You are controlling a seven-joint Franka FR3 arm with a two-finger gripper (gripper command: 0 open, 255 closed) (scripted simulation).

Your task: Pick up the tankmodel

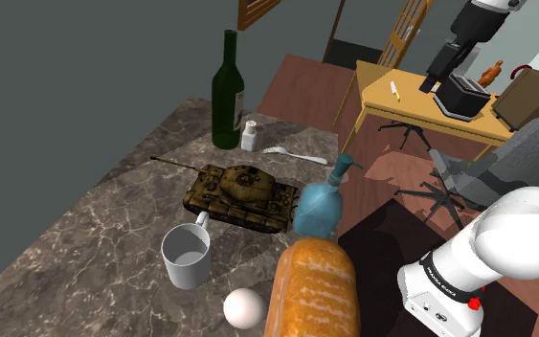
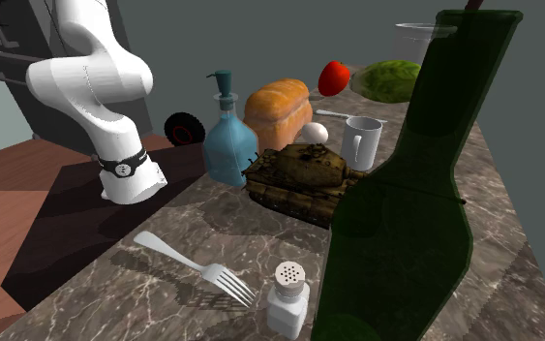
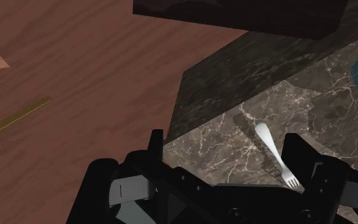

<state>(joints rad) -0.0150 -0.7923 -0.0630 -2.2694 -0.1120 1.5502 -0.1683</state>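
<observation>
The black two-finger tool (image 3: 226,141) hangs open over the edge of the brown marble surface (image 3: 234,137), well apart from the camouflaged olive-brown tank model (image 1: 241,194).

1 tank model (image 1: 240,194), 1 green bottle (image 1: 226,96), 1 blue bottle (image 1: 319,206), 1 mug (image 1: 187,256), 1 fork (image 1: 291,152), 1 shaker (image 1: 250,136), 1 loaf (image 1: 313,287)
</observation>
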